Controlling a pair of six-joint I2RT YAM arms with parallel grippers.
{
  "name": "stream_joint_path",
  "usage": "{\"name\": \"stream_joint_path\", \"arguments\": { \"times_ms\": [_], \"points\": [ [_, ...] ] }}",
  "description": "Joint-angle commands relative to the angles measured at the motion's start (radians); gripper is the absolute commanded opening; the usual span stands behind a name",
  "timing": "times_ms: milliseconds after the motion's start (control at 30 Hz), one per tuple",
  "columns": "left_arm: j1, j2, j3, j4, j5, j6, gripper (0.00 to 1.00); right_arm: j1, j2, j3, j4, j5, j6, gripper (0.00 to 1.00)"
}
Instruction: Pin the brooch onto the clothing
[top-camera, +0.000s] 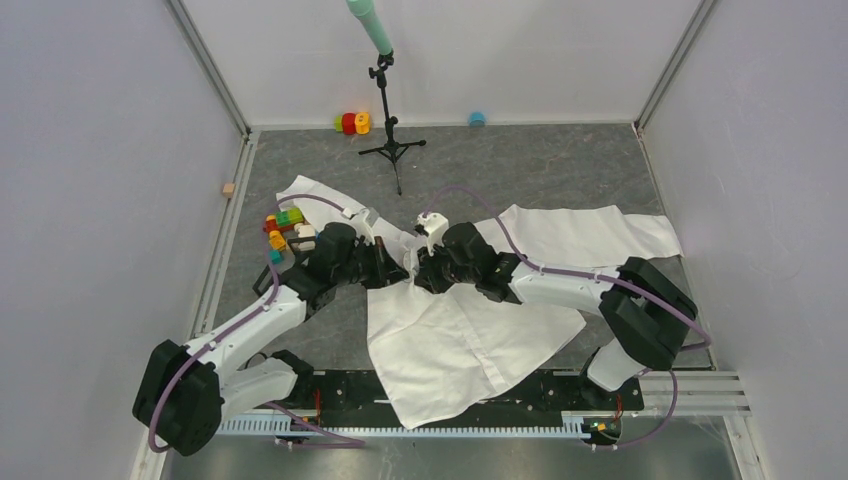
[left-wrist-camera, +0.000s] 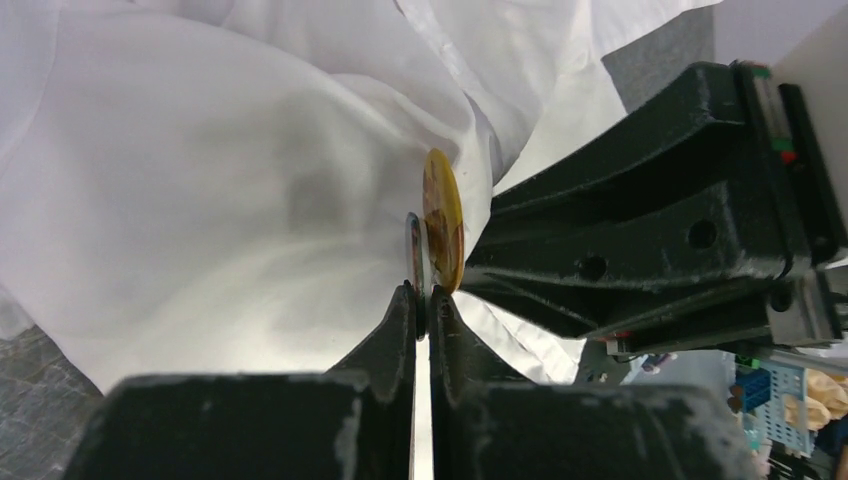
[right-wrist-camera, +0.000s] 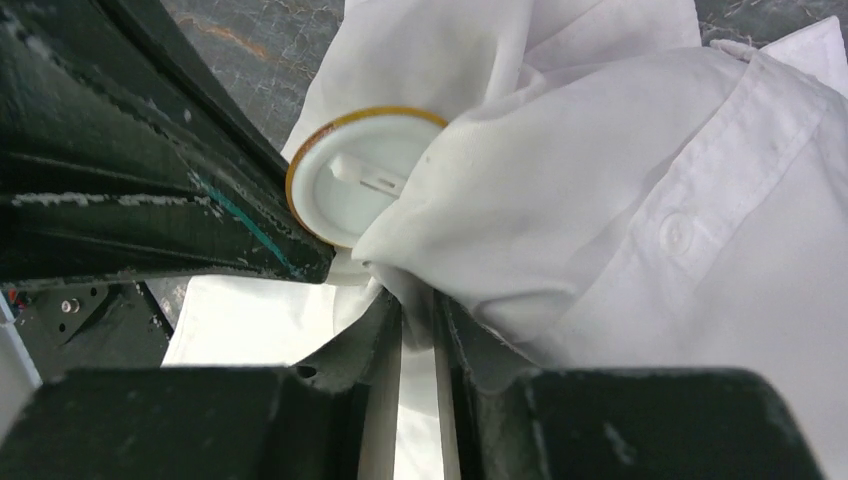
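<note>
The left tool (left-wrist-camera: 422, 305) is pinching the lower edge of the brooch (left-wrist-camera: 442, 215) between nearly touching fingers, holding it upright and edge-on just above the tips. The right tool (right-wrist-camera: 418, 325) is clamping a bunched fold of the white shirt (right-wrist-camera: 620, 200), and that fold is lying against the brooch's back, partly covering it. The brooch is showing as a round disc with an orange-gold face and rim, a white back bearing a small clasp, and a thin grey disc alongside. The shirt is lying spread across the grey bench (top-camera: 560, 170), with both tools meeting over its upper part.
</note>
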Motion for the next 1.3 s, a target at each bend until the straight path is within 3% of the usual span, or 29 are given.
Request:
{"name": "stream_joint_path", "arguments": {
  "times_ms": [0, 233, 433, 567, 700, 1000, 1267],
  "points": [
    [0.053, -0.038, 0.013, 0.151, 0.153, -0.030, 0.02, 0.000, -0.088, 0.032, -0.080, 0.008, -0.029, 0.29],
    [0.095, -0.027, 0.034, 0.143, 0.263, 0.038, 0.02, -0.015, -0.235, 0.043, -0.146, 0.033, -0.098, 0.60],
    [0.106, -0.052, 0.044, 0.119, 0.305, 0.087, 0.02, -0.055, -0.316, 0.044, -0.145, 0.043, -0.164, 0.79],
    [0.106, -0.059, 0.113, -0.009, 0.339, 0.189, 0.02, -0.124, -0.358, 0.023, -0.080, -0.076, -0.225, 0.87],
    [0.108, -0.069, 0.153, -0.088, 0.358, 0.281, 0.02, -0.216, -0.381, 0.000, 0.033, -0.298, -0.250, 0.90],
    [0.108, -0.084, 0.163, -0.068, 0.424, 0.302, 0.02, -0.233, -0.379, -0.016, 0.116, -0.438, -0.338, 0.91],
    [0.109, -0.101, 0.144, -0.006, 0.467, 0.269, 0.02, -0.233, -0.322, -0.069, 0.146, -0.495, -0.331, 0.78]
  ]
}}
